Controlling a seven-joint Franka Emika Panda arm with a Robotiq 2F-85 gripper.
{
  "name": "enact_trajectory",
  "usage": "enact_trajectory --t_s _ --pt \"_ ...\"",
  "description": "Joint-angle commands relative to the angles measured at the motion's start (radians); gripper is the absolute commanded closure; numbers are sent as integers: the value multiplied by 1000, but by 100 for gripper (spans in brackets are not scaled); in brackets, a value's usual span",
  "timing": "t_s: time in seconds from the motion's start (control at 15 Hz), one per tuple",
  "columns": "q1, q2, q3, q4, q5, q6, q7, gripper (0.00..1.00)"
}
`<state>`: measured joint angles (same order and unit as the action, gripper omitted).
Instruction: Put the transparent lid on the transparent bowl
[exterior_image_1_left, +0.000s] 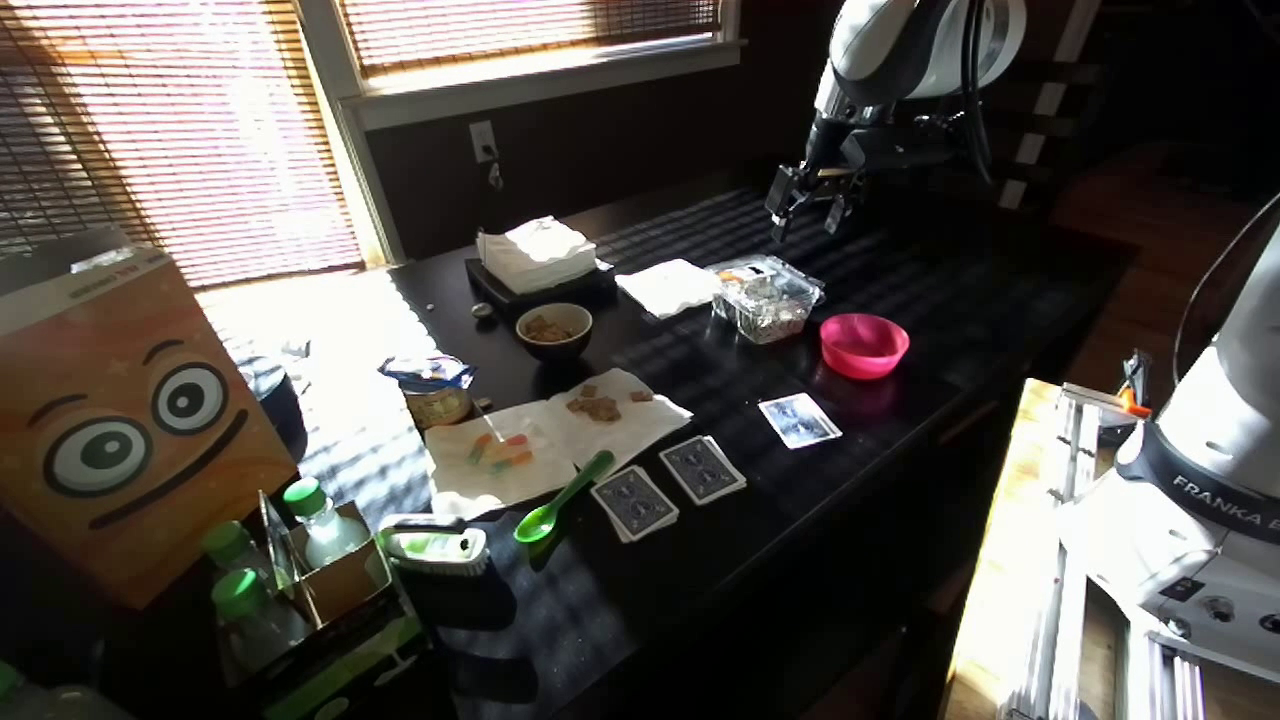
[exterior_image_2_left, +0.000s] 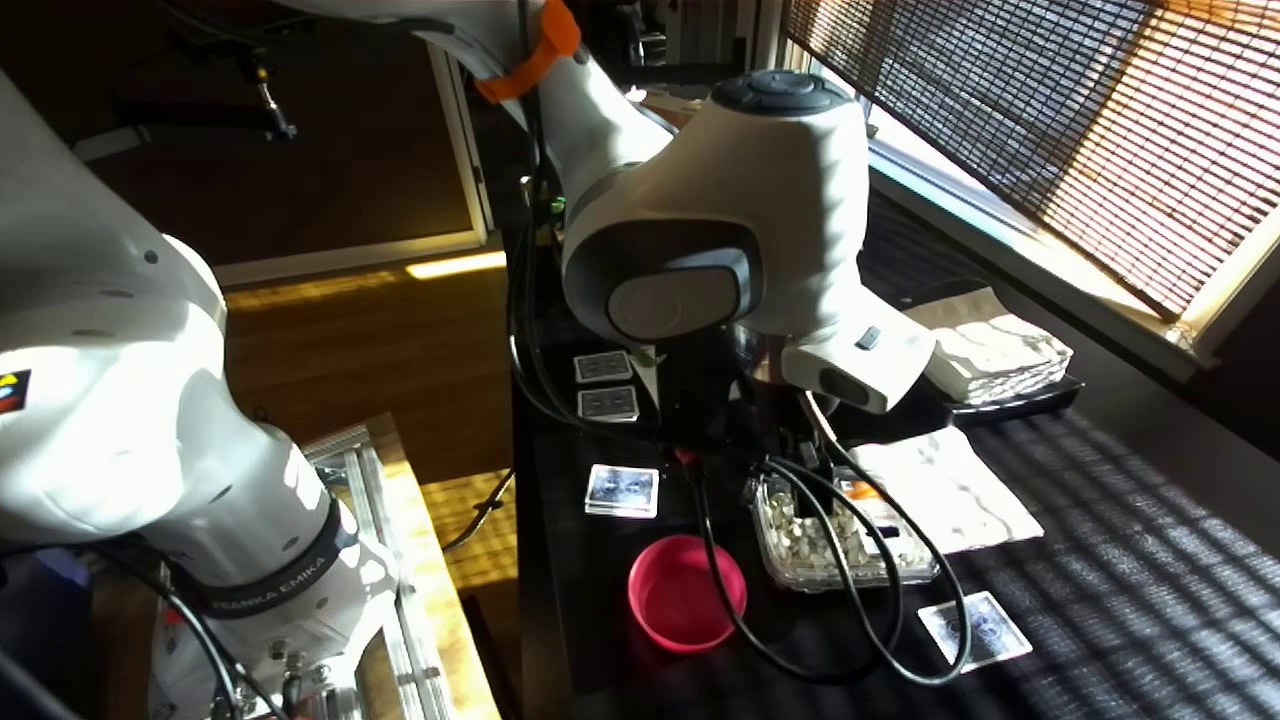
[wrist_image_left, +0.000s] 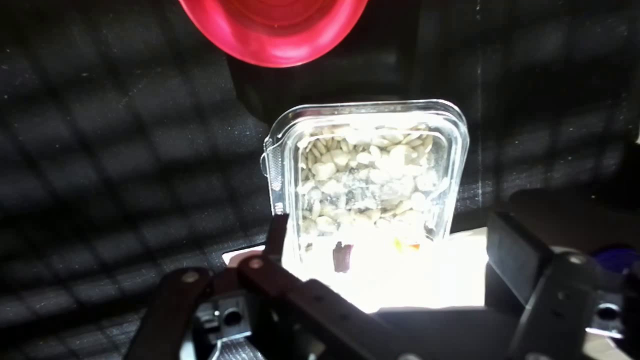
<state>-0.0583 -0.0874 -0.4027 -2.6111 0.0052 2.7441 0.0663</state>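
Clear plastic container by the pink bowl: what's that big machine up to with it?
A robot arm is there to put the transparent lid on that clear plastic container. At this moment the lid appears to lie over the container, with pale pieces visible inside; whether it is fully pressed down, I can't tell. The arm's gripper hangs open, apart from both, holding nothing.

Pink bowl (exterior_image_1_left: 864, 347), green spoon (exterior_image_1_left: 566, 494), orange cartoon-faced box (exterior_image_1_left: 140, 425)
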Motion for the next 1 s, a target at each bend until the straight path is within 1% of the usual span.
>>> enact_trajectory --t_s 0.0,0.2,0.47,0.67,0.93 --pt "-92 -89 99 -4 -33 -105 41 0" --pt "-131 -127 146 -2 -33 -163 49 0" --pt "-158 -170 181 0 -34 -225 43 0" --pt "-170 -197 201 -4 -40 -244 47 0" --pt "-183 -224 224 -11 -58 -237 53 0"
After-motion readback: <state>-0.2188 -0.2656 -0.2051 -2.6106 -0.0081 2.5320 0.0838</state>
